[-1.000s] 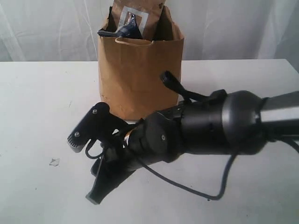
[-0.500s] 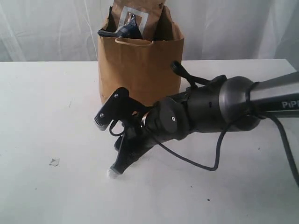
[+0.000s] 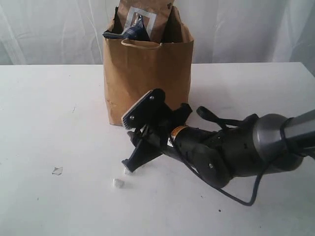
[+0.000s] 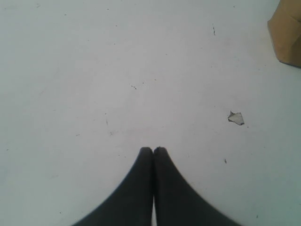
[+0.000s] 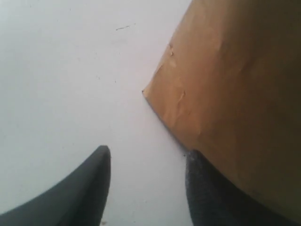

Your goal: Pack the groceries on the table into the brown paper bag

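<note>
Seemingly little is left to pack. At left, the left end effector (image 4: 153, 150) is pinched closed and empty over bare tabletop (image 3: 49, 113), near a white flake (image 3: 57, 170). The brown paper bag (image 3: 147, 78) stands upright, with the brown pouch (image 3: 142, 14) and long dark packet (image 3: 120, 33) poking from its mouth; anything deeper is hidden. The right end effector (image 3: 129, 142) gapes partway, holding nothing, close to the bag's bottom corner. Any move should avoid snagging that corner.

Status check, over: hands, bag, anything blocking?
Left hand shut, empty, over table. Right hand open, empty, low at base of brown paper bag. Brown pouch sticks out of bag. White scrap nearby.
</note>
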Tool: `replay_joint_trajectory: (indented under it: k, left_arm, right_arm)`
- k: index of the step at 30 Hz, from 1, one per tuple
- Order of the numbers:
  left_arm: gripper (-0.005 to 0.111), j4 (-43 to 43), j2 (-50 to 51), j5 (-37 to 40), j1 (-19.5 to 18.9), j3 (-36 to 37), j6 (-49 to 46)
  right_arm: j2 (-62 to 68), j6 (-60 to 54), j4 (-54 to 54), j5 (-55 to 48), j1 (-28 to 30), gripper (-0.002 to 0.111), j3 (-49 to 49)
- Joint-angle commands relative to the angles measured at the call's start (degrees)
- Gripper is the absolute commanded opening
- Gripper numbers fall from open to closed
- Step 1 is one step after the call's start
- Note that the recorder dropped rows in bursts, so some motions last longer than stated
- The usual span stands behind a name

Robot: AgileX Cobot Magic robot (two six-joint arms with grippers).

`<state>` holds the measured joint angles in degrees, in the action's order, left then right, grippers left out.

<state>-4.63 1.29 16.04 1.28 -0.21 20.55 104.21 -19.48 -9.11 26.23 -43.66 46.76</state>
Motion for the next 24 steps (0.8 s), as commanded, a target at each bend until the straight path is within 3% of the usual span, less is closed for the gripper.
replay_joint_trajectory:
  k: [1, 5, 11, 24]
  left_arm:
    - [0.0, -0.3, -0.2, -0.1, -0.3, 0.2, 0.1]
    - [0.0, -0.3, -0.2, -0.1, -0.3, 0.2, 0.1]
    - [0.0, -0.3, -0.2, -0.1, -0.3, 0.2, 0.1]
    - [0.0, -0.3, -0.2, -0.1, -0.3, 0.2, 0.1]
  right_arm:
    - [-3.6, 17.1, 0.2, -5.0, 1.6, 0.047, -0.1]
    - [-4.7, 28.8, 0.2, -12.2, 4.5, 0.047, 0.0]
    - [-4.8, 11.4, 0.4, -13.2, 5.2, 0.047, 1.0]
    - [-0.1, 14.9, -0.2, -17.1, 5.2, 0.047, 5.1]
